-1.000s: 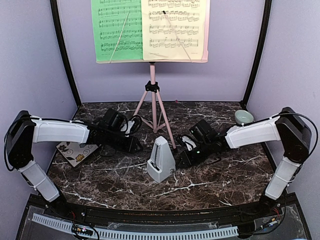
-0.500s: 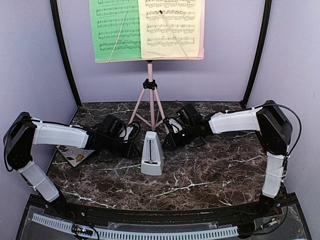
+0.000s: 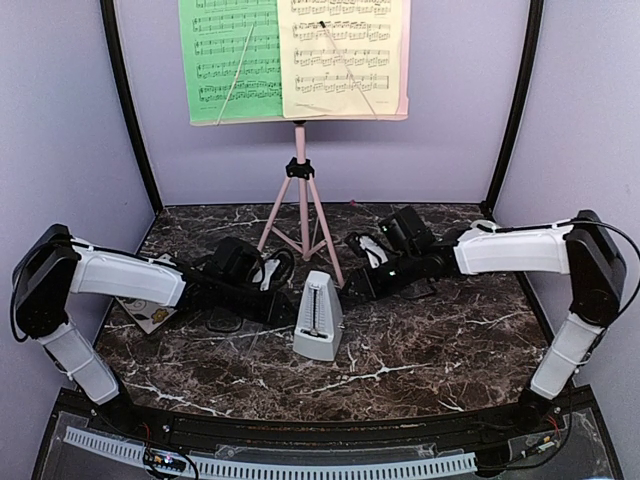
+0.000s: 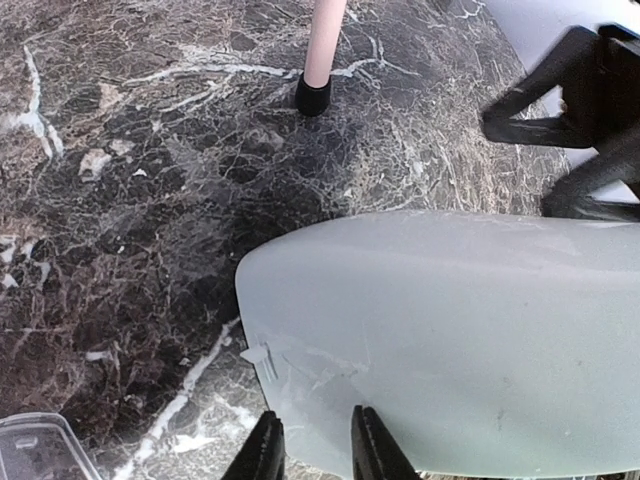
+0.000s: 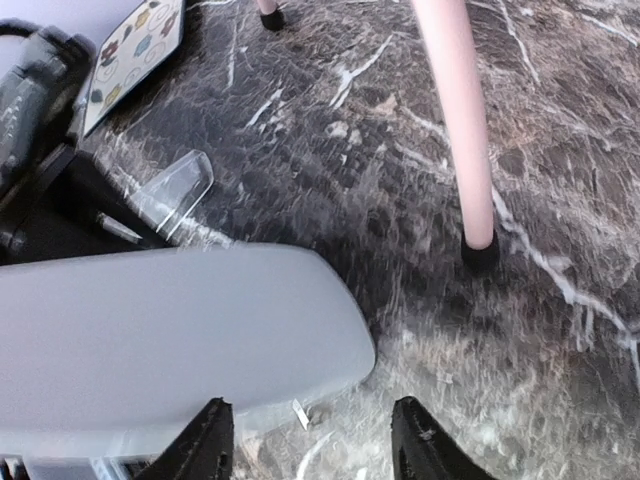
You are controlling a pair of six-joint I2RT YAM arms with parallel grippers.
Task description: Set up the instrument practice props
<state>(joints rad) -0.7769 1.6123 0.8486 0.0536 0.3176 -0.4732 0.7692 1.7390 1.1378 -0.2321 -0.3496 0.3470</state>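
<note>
The pink tripod music stand (image 3: 302,190) stands at the back, with the green sheet (image 3: 228,60) and the pale yellow sheet (image 3: 342,55) side by side on its desk. The light-grey pyramid metronome (image 3: 320,318) stands upright in front of it and also shows in both wrist views (image 4: 450,340) (image 5: 170,340). My left gripper (image 3: 288,305) (image 4: 315,450) is at the metronome's left face about halfway up, its jaws a narrow gap apart with nothing between them. My right gripper (image 3: 355,287) (image 5: 310,440) is open and empty, just right of the metronome.
The floral tile (image 3: 150,312) (image 5: 135,45) lies at the left, partly under my left arm. The stand's feet (image 4: 315,92) (image 5: 480,250) rest on the marble just behind both grippers. Purple walls close in the back and sides.
The metronome has shifted a little right and nearer since half a second ago. My left gripper followed it to the right. My right gripper drew back to the right.
</note>
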